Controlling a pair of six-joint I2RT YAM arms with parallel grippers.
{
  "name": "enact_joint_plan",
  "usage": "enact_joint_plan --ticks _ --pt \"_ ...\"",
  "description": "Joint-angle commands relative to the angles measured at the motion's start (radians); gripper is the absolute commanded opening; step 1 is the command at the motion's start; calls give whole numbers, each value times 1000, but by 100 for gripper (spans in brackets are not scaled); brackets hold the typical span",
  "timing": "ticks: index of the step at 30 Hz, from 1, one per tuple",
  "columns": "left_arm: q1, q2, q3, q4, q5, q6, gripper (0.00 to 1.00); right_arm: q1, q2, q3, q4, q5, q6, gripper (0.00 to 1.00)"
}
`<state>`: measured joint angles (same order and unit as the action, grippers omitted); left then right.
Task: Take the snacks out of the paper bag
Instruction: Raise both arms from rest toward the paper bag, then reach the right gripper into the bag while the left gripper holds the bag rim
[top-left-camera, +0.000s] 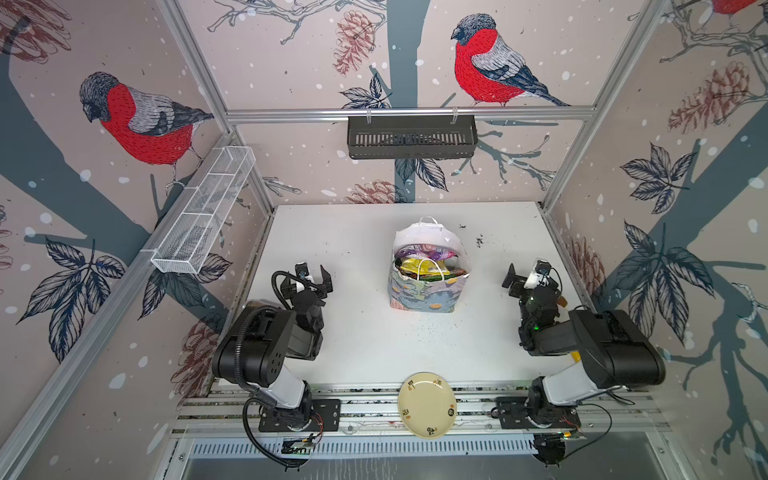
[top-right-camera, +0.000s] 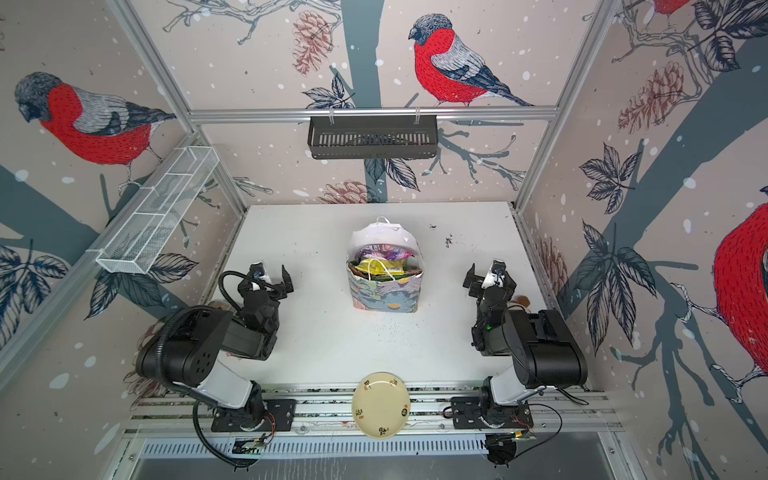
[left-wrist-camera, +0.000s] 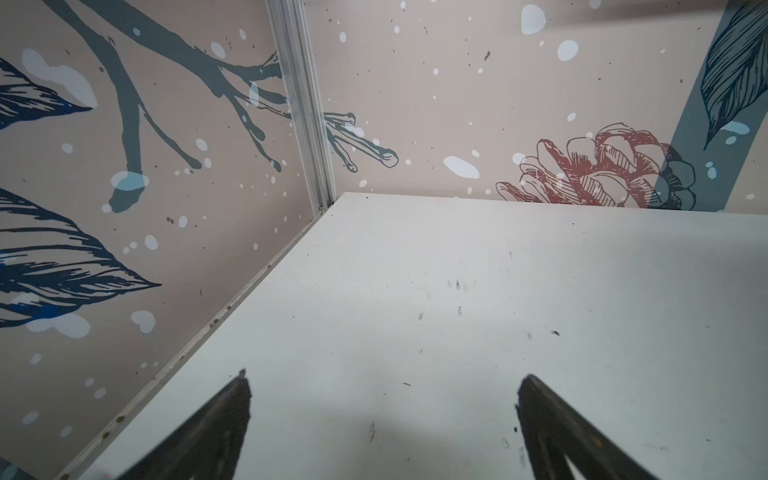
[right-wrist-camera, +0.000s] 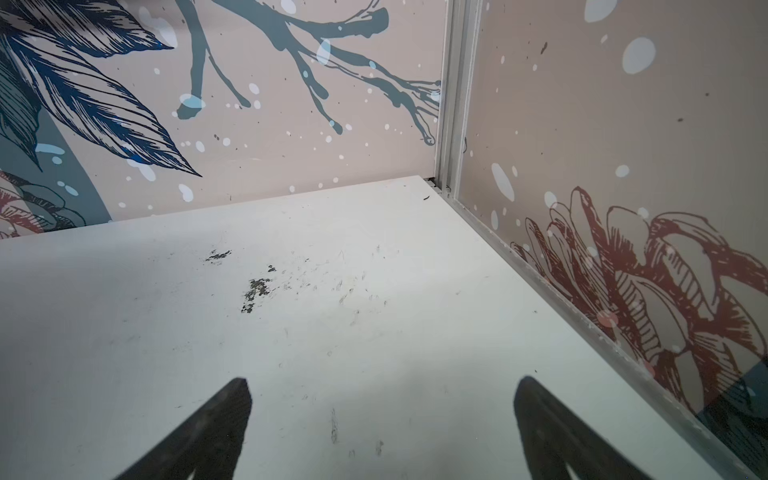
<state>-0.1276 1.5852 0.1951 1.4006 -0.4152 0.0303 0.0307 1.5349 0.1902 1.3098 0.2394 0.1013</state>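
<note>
My left hand (top-left-camera: 314, 276) and right hand (top-left-camera: 525, 276) both have their jaws spread fully wide and hold nothing. Each wrist view shows only two dark fingertips (left-wrist-camera: 243, 386) over bare white tabletop (top-left-camera: 374, 345).

The paper bag (top-left-camera: 424, 293) stands upright near the middle of the tabletop, a little toward the far edge. Its mouth is open upward and one white cord handle is draped over the contents. Many snacks (top-left-camera: 422, 266) are inside: a crowded bundle of glossy packets with yellow, purple and green showing at the top.

The bag sits between the two hands, inward from each and at about the same depth. It does not appear in either wrist view. From both top views I judge the right hand slightly nearer. The bag's long axis is vertical, so I judge the reach must come from above, down into the mouth.

Both arms are folded back low near their bases at the near edge. Their hands are held some way above the tabletop and aimed at the far corners, not at the bag. A cream plate (top-left-camera: 427, 405) rests at the middle of the near edge.
</note>
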Motion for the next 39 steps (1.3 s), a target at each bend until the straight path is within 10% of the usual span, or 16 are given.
enact_joint_plan --ticks 1,19,23,28,39 --pt "2 -6 2 22 11 -3 99 -1 2 3 28 4 -8 99" --pt "30 -17 21 -30 76 -19 98 -6 -1 3 24 -3 -5 92" --pt "45 -51 49 -114 135 -16 78 -9 -2 0 28 -12 -2 91" --pt "43 -220 180 -459 -6 -69 58 -13 -4 -3 33 -20 0 89" --pt "36 -325 695 -1088 169 -168 39 -87 -252 112 -350 -60 74 82"
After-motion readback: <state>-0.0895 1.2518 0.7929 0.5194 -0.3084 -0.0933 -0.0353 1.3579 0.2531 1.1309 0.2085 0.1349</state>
